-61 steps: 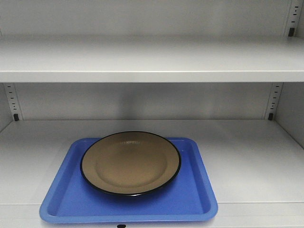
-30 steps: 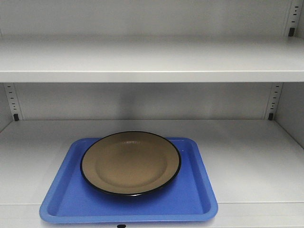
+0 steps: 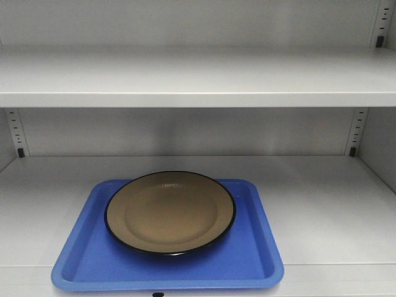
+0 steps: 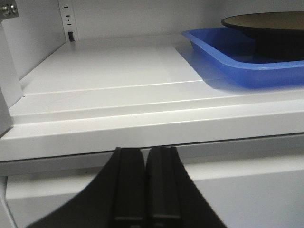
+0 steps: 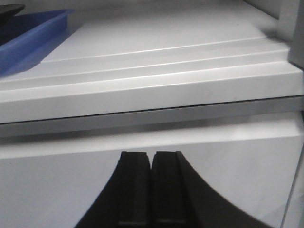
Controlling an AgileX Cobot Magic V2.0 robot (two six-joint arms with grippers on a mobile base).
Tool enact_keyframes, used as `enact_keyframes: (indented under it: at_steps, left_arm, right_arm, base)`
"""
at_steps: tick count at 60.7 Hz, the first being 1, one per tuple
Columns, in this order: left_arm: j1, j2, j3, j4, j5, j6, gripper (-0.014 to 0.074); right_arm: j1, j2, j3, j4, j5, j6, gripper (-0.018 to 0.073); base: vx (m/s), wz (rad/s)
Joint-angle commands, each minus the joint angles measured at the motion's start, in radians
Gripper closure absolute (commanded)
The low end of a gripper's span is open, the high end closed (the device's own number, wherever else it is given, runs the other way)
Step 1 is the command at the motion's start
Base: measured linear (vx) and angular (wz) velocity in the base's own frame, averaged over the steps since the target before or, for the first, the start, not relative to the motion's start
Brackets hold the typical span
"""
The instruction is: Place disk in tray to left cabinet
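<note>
1. Currently counted: one disk [image 3: 170,212], one tray [image 3: 250,250], two shelves of the left cabinet [image 3: 198,80] in the front view, two grippers.
2. Disk: round, shallow, tan-beige, thin black rim, faint glare near its far edge. It lies flat in the tray, toward the tray's far side, nearly spanning the tray's width.
3. Tray: blue plastic, rectangular, rounded corners, low raised rim. It sits on the lower shelf, left of centre, its near edge at the shelf's front lip.
4. Slotted side rails with black pegs [image 3: 351,151] stand at the back corners.
5. Left gripper [image 4: 144,185]: black fingers pressed together, holding nothing, below and in front of the shelf edge.
6. Right gripper [image 5: 151,187]: fingers likewise together, empty, below the shelf edge; tray corner at upper left.
</note>
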Motion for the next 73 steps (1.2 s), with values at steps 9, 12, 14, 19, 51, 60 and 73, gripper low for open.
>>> enact_keyframes:
  at_steps: [9,12,14,19,51,60,73]
  left_arm:
    - [-0.003,-0.016,0.020,-0.003,-0.087,-0.009,0.0603]
    - [-0.003,-0.016,0.020,-0.003,-0.087,-0.009,0.0603]
    - [-0.003,-0.016,0.020,-0.003,-0.087,-0.009,0.0603]
    - [-0.003,-0.016,0.020,-0.003,-0.087,-0.009,0.0603]
    - [-0.003,-0.016,0.020,-0.003,-0.087,-0.009,0.0603]
    - [-0.003,-0.016,0.020,-0.003,-0.087,-0.009,0.0603]
    - [-0.003,-0.016,0.020,-0.003,-0.087,-0.009,0.0603]
  right_arm:
    - [-0.009,-0.015,0.024,-0.032,-0.105,-0.028,0.0564]
    - [-0.009,-0.015,0.024,-0.037,-0.118,-0.051,0.0564]
    - [-0.009,-0.015,0.024,-0.037,-0.132,-0.067,0.0564]
    - [-0.009,-0.015,0.024,-0.037,-0.165,-0.101,0.0564]
    - [-0.009,-0.014,0.022,-0.036,-0.260,-0.118,0.0564]
    - [-0.009,-0.014,0.022,-0.036,-0.260,-0.118,0.0564]
    - [-0.009,-0.014,0.022,-0.036,-0.260,-0.118,0.0564]
  base:
    - [0.00,0.00]
    - [0.00,0.00]
    - [0.00,0.00]
    - [0.00,0.00]
    - [0.00,0.00]
    - [0.00,0.00]
    - [0.00,0.00]
